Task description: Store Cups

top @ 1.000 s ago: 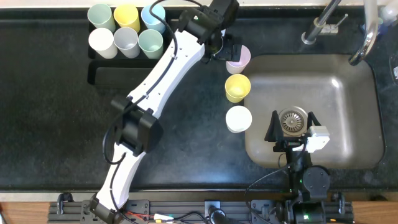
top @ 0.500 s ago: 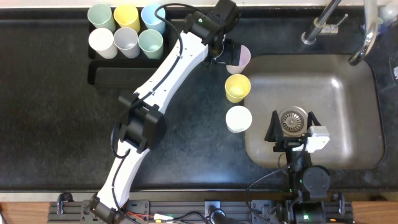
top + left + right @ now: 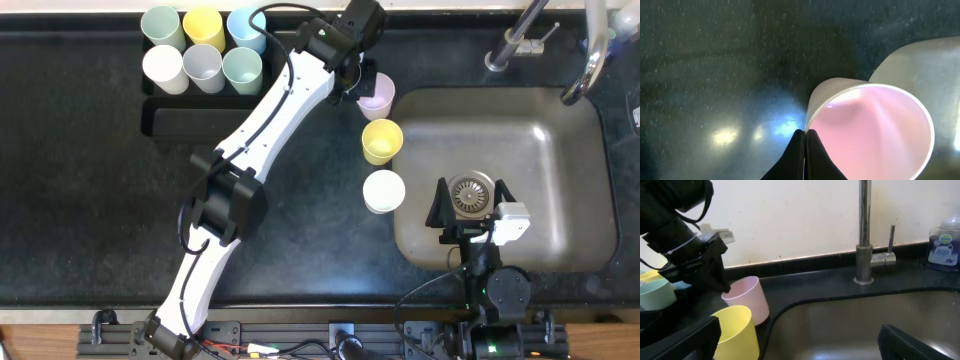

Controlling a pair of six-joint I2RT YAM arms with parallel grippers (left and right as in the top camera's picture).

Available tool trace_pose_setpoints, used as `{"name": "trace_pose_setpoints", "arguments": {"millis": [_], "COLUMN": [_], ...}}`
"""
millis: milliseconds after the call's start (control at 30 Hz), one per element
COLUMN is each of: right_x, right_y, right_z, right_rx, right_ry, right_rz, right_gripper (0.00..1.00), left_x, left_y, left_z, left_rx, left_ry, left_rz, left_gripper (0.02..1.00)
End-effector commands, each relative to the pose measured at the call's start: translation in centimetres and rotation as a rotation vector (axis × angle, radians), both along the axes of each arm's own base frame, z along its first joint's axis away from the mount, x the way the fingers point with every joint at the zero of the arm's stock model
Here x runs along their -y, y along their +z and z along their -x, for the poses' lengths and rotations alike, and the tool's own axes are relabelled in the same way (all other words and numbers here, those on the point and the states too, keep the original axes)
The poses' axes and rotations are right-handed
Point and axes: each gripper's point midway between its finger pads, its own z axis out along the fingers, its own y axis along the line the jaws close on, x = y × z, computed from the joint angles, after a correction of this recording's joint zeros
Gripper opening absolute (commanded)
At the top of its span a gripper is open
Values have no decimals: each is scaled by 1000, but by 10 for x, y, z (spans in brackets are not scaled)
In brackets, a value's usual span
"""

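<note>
My left gripper point(image 3: 358, 82) is shut on the rim of a pink cup point(image 3: 377, 97) at the sink's back left corner; in the left wrist view the pinched fingers point(image 3: 805, 145) clamp the pink cup's point(image 3: 875, 130) near wall. A yellow cup point(image 3: 382, 140) and a white cup point(image 3: 384, 190) stand upright on the counter along the sink's left edge. Several pastel cups point(image 3: 203, 45) stand in a black rack point(image 3: 150, 110) at the back left. My right gripper point(image 3: 470, 208) hangs open over the sink, facing the back wall and the faucet.
The steel sink point(image 3: 560, 230) takes up the right side, with a faucet point(image 3: 520, 35) behind it and a blue soap bottle point(image 3: 942, 245) at the far right. The black counter between the rack and the cups is bare.
The left gripper has drawn the pink cup a little to the left, away from the sink corner. The right arm has not moved.
</note>
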Motion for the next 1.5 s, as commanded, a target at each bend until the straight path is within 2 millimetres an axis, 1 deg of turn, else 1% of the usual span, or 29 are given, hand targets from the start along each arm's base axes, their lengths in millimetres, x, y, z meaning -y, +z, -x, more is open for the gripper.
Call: {"name": "trace_pose_setpoints", "arguments": {"millis": [33, 133, 200, 300, 367, 467, 500, 567, 633, 700, 733, 800, 867, 933, 1000, 1100, 1233, 1333, 1500], "right_x": [0, 0, 0, 0, 0, 0, 0, 0, 0, 0, 0, 0, 0, 0, 0, 0, 0, 0, 0], "right_y": [-4, -4, -4, -4, -4, -4, -4, -4, -4, -4, -4, -4, -4, -4, -4, -4, -4, -4, -4], "right_z": [0, 0, 0, 0, 0, 0, 0, 0, 0, 0, 0, 0, 0, 0, 0, 0, 0, 0, 0], "right_rx": [-1, -1, -1, -1, -1, -1, -1, -1, -1, -1, -1, -1, -1, -1, -1, -1, -1, -1, -1], "right_ry": [1, 1, 1, 1, 1, 1, 1, 1, 1, 1, 1, 1, 1, 1, 1, 1, 1, 1, 1], "right_rz": [-4, -4, -4, -4, -4, -4, -4, -4, -4, -4, -4, -4, -4, -4, -4, -4, -4, -4, -4], "right_gripper": [998, 998, 998, 998, 998, 996, 996, 998, 998, 998, 996, 998, 996, 996, 998, 998, 996, 998, 998], "left_x": [-2, -11, -21, -42, -61, -92, -105, -135, -170, -210, -226, -260, -295, -320, -341, -366, -391, -397, -399], "left_y": [14, 40, 67, 110, 140, 177, 190, 207, 215, 213, 210, 196, 175, 155, 139, 124, 111, 98, 81], "left_z": [-7, -8, -8, -6, 0, 12, 18, 30, 43, 55, 59, 67, 73, 77, 79, 77, 73, 71, 67], "left_rx": [38, 69, 103, 141, 162, 191, 197, 194, 178, 153, 141, 105, 64, 21, -12, -30, -59, -98, -143], "left_ry": [16, 30, 54, 124, 177, 238, 266, 344, 439, 533, 566, 647, 732, 817, 879, 952, 1028, 1048, 1049], "left_rz": [10, 30, 56, 104, 132, 158, 165, 166, 147, 110, 99, 74, 49, 37, 26, 23, 34, 41, 28], "left_gripper": [36, 36, 36, 36, 36, 36, 38, 36, 36, 36, 36, 36, 36, 36, 38, 36, 36, 36, 36]}}
